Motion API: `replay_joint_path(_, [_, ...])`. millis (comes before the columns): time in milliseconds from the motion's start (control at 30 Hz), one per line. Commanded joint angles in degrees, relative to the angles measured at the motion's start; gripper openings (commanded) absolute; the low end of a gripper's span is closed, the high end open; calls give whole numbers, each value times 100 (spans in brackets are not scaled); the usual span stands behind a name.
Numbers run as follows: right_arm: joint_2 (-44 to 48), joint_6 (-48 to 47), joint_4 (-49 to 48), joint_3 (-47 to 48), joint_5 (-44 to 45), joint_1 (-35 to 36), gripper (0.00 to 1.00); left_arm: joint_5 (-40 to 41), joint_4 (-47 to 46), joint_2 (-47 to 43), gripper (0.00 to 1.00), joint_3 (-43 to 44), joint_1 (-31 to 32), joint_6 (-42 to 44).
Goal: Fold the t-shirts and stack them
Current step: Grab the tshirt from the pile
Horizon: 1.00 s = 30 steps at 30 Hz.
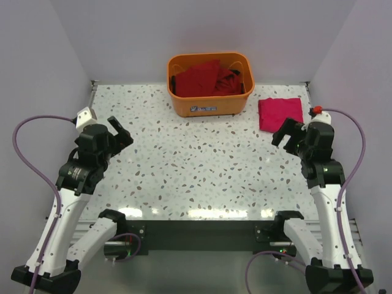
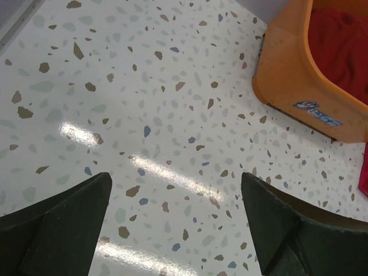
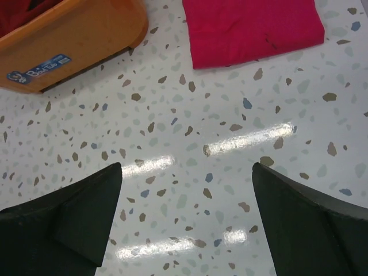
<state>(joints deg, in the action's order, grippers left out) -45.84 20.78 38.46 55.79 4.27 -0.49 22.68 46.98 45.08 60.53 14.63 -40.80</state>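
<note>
A brighter pinkish-red t-shirt (image 1: pixel 280 113) lies folded flat on the table at the back right; the right wrist view shows it (image 3: pixel 253 26) at the top. Dark red t-shirts (image 1: pixel 205 78) are heaped in the orange tub (image 1: pixel 211 104) at the back centre, and a bit of that cloth (image 2: pixel 339 49) shows in the left wrist view. My left gripper (image 1: pixel 120 131) hovers open over the left of the table with nothing between its fingers. My right gripper (image 1: pixel 286 133) is open too, just in front of the folded shirt and apart from it.
The speckled table (image 1: pixel 196 165) is boxed in by pale walls on the left, back and right. The orange tub (image 2: pixel 299 86) stands to the right ahead of the left gripper, and the tub (image 3: pixel 63 40) sits to the left ahead of the right one.
</note>
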Motion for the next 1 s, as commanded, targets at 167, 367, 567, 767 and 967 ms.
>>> replay_joint_path(167, [-1635,-3,-1858,966,-1789,249,99,536,-752,-26,100,-296,-48,151])
replay_joint_path(367, [-4620,-619,-1357,3796,-945,1499,99,510,-849,150,100,-463,-48,388])
replay_joint_path(567, [-7206,-715,-1446,6818,-990,1570,99,571,-796,247,100,-569,-48,221])
replay_joint_path(767, [-9266,-505,-1881,8968,-816,1649,93,466,-813,299,100,-595,-40,151])
replay_joint_path(967, [-9820,-197,-2818,8772,-778,1816,66,378,-761,378,100,-595,-48,160])
